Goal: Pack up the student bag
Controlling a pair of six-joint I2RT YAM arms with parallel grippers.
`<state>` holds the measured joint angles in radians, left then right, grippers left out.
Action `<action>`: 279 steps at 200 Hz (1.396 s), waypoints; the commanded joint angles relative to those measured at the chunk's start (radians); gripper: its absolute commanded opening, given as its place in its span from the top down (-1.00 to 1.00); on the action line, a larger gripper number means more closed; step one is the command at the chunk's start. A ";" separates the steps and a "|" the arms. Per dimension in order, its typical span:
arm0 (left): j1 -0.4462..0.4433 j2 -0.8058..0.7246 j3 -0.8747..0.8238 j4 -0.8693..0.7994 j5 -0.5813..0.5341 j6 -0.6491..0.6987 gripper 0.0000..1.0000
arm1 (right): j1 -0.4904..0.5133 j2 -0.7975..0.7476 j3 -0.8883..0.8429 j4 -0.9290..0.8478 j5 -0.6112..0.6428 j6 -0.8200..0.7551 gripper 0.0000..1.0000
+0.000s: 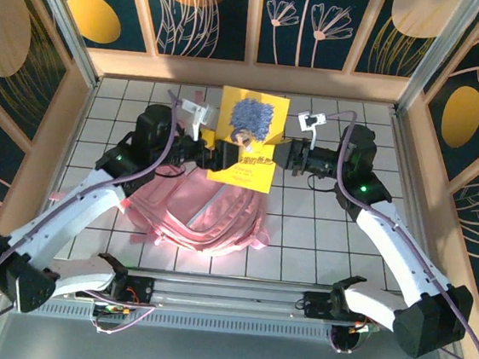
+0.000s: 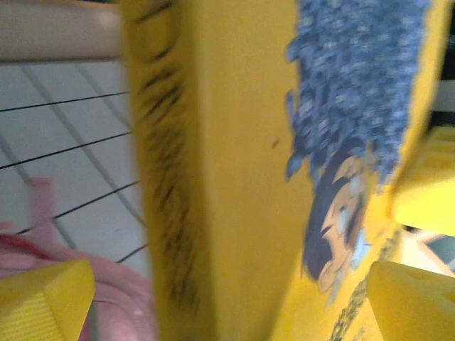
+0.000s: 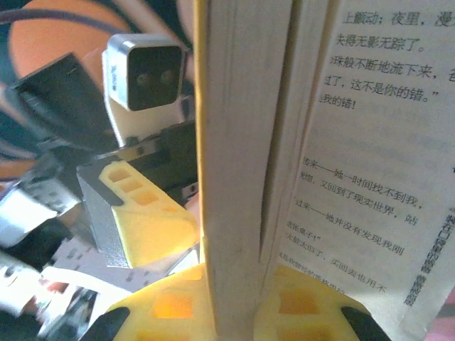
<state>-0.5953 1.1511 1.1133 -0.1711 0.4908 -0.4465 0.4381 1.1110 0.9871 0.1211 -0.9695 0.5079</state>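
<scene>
book (image 1: pixel 242 169) over student bag (image 1: pixel 193 217), page (image 3: pixel 355 177) seemingly reading "这不是你的错", clenched in right pincer (image 1: pixel 280 155), left pincer (image 1: pixel 215 149) released astride it

The student bag (image 1: pixel 197 218) is soft pink cloth; the book (image 1: pixel 249 174) is paper with a smooth yellow cover.

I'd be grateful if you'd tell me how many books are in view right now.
1. The yellow book is gripped by the right tool, over the far end of the pink student bag. More could be hidden inside the bag.
</scene>
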 commanded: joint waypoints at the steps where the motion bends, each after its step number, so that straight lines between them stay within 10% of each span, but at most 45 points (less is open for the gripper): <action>1: 0.002 -0.077 -0.069 0.180 0.195 -0.041 -0.86 | 0.033 -0.013 0.076 0.018 -0.117 -0.065 1.00; 39: 0.002 -0.090 -0.109 0.297 0.305 -0.114 -0.24 | 0.066 -0.007 0.080 -0.015 -0.118 -0.090 1.00; 82: 0.002 -0.072 -0.117 0.357 0.350 -0.143 1.00 | 0.074 -0.016 0.096 -0.118 -0.017 -0.157 0.79; 119: 0.002 -0.100 -0.135 0.428 0.350 -0.167 1.00 | 0.073 -0.062 0.066 -0.164 0.211 -0.158 -0.42; 140: 0.002 -0.105 -0.159 0.474 0.364 -0.193 1.00 | 0.071 -0.060 0.048 -0.158 0.233 -0.131 -0.58; 239: 0.002 -0.137 -0.190 0.528 0.322 -0.234 1.00 | 0.099 -0.016 -0.093 0.211 -0.050 0.107 -0.57; 279: 0.002 -0.124 -0.195 0.500 0.279 -0.229 0.74 | 0.137 -0.059 -0.109 0.219 0.000 0.104 0.24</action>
<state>-0.5892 1.0458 0.9161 0.2424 0.7959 -0.6682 0.5648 1.0912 0.8940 0.2577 -0.9611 0.5865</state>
